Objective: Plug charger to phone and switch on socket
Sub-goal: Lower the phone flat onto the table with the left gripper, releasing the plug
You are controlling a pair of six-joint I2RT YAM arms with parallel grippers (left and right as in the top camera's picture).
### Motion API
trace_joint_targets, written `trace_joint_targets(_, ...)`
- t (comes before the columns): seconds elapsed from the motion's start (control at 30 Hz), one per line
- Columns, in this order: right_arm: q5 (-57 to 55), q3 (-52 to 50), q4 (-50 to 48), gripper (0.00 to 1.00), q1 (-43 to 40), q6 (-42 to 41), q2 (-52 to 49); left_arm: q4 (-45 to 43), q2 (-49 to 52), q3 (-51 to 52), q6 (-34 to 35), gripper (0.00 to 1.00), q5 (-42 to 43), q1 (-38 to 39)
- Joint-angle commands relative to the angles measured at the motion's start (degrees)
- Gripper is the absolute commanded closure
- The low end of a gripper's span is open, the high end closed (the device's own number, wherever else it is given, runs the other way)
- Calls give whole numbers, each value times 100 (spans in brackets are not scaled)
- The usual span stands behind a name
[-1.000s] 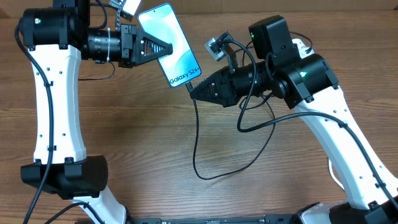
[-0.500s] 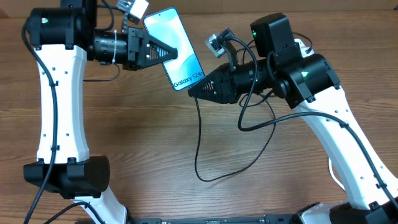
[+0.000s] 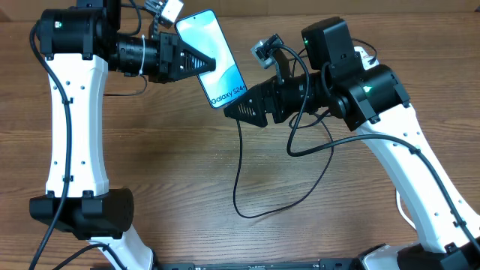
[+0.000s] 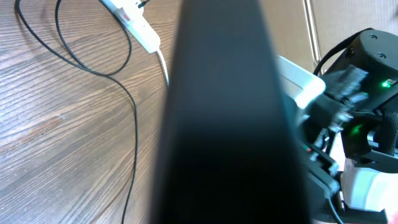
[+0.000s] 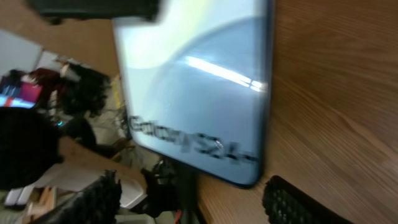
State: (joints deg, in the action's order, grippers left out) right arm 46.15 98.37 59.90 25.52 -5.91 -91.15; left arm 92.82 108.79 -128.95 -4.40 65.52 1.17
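Observation:
My left gripper (image 3: 204,64) is shut on the phone (image 3: 217,58) and holds it tilted above the table, its cyan screen facing up. In the left wrist view the phone's dark body (image 4: 217,124) fills the middle and hides my fingers. The charger (image 3: 238,165) hangs as a thin black cable from the phone's lower short edge, where its connector (image 5: 180,186) sits against the phone (image 5: 199,93). My right gripper (image 3: 238,105) stands open around that connector, its fingers (image 5: 298,202) apart on either side. The white socket (image 4: 134,22) with red switches lies at the far edge.
The black cable loops down over the wooden table (image 3: 172,172) to a low bend (image 3: 247,214) and back up toward the right arm. A thick white lead (image 4: 163,65) runs off the socket. The right arm's body (image 4: 360,124) stands close behind the phone.
My right gripper has opened and let go of the connector, which stays at the phone's edge. The left gripper has carried the phone slightly to the right.

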Motion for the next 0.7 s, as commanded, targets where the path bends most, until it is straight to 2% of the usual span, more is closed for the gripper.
trace_joint_targets(0.0, -1185, 136, 105, 21, -37, -437, 55, -61, -76, -44, 103, 96, -227, 20)
trace_joint_targets(0.07, -1823, 136, 203, 18, -94, -870, 55, 31, -55, -44, 146, 96, -708, 20)
trace_joint_targets(0.13, -2358, 136, 238, 0, -186, -1093, 55, 184, 9, -44, 131, 96, -933, 39)
trace_joint_targets(0.3, -2664, 136, 299, 0, -525, -1106, 55, 339, 367, -44, 72, 96, -1720, 101)
trace_joint_targets(0.67, -2728, 133, 570, 0, -1386, -1104, 55, 225, 1585, -44, -160, 96, -2623, 667)
